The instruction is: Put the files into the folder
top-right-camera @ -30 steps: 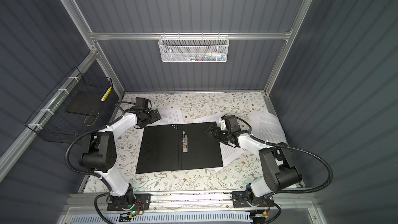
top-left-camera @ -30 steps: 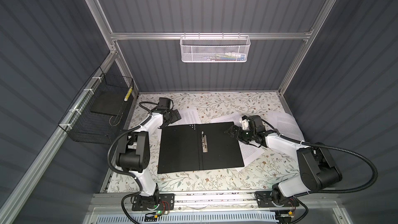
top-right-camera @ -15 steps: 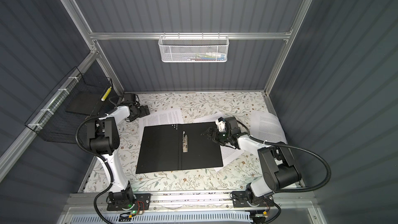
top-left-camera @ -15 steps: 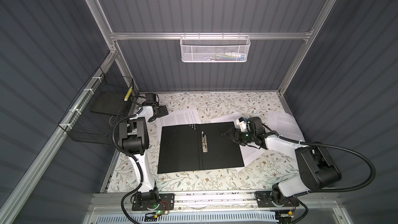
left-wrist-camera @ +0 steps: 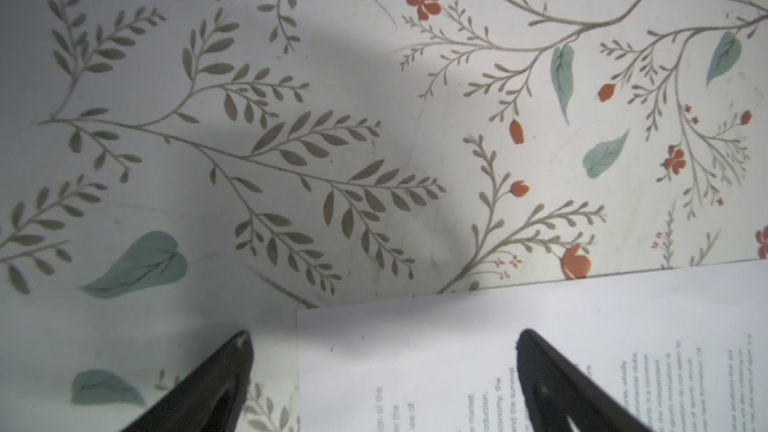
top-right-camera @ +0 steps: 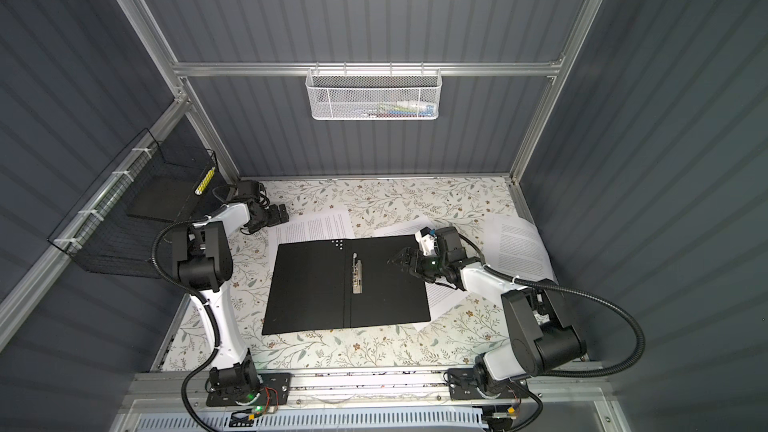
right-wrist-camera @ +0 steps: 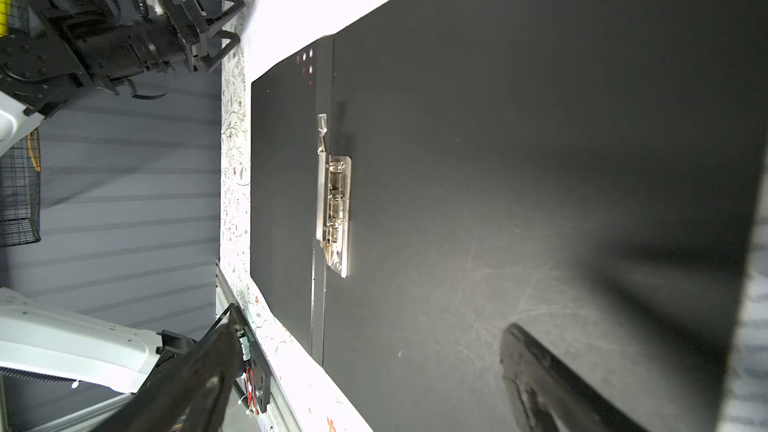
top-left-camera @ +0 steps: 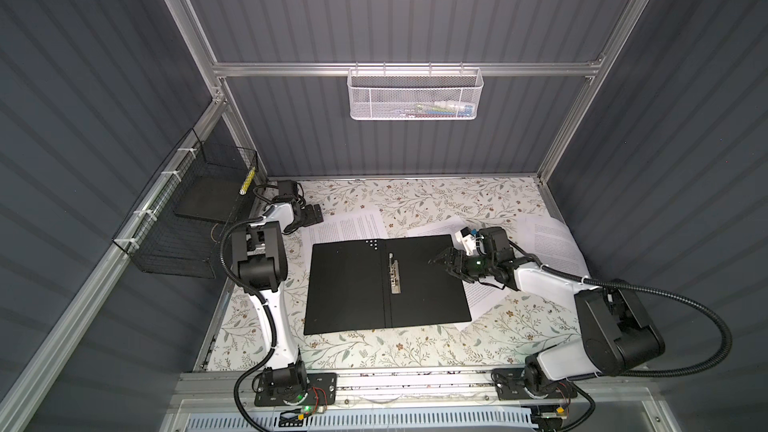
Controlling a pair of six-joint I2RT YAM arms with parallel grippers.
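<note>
Folder lies open and flat at the middle of the flowered table, black inside up, its metal clip along the spine. One sheet of the files sticks out from under the folder's right edge.

Above the right cover sits the right gripper, pointing toward the clip. Its jaws stand wide apart, and in the right wrist view the fingers frame bare black cover with nothing between them. They do not touch the cover.

Farther back, a second sheet lies by the right wall, a third shows behind the folder's far right corner, and a fourth lies partly under its far left edge.

At the far left corner, the left gripper is spread wide too and holds nothing. In its wrist view one finger is over that fourth sheet's corner, the other over the tablecloth beside it.
</note>
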